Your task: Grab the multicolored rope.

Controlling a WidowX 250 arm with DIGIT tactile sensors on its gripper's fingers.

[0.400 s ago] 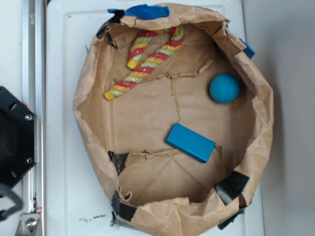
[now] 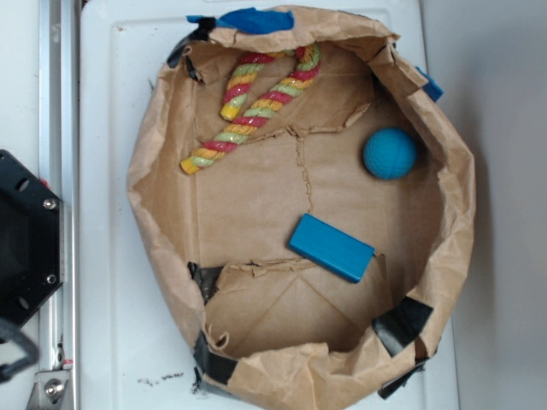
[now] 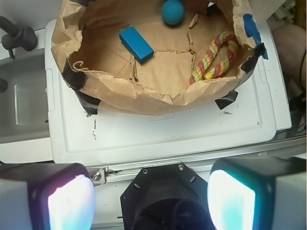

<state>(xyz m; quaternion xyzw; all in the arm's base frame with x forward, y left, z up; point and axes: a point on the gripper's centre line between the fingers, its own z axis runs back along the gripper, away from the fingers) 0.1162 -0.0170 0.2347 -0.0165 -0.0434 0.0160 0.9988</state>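
The multicolored rope [image 2: 256,114], twisted in red, yellow and light green bands and bent in a U, lies in the back left part of a low brown paper bag [image 2: 144,175]. In the wrist view the rope [image 3: 205,60] shows at the bag's right side. My gripper [image 3: 151,201] is open, its two pads wide apart with nothing between them, hanging over the black robot base [image 3: 163,191], well short of the bag [image 3: 144,96]. The gripper is not visible in the exterior view.
A blue block [image 2: 332,248] lies mid-bag and a blue ball [image 2: 390,154] sits at its right side. The bag rests on a white board [image 2: 107,128]. The black robot base [image 2: 26,231] and a metal rail [image 2: 58,85] stand to the left.
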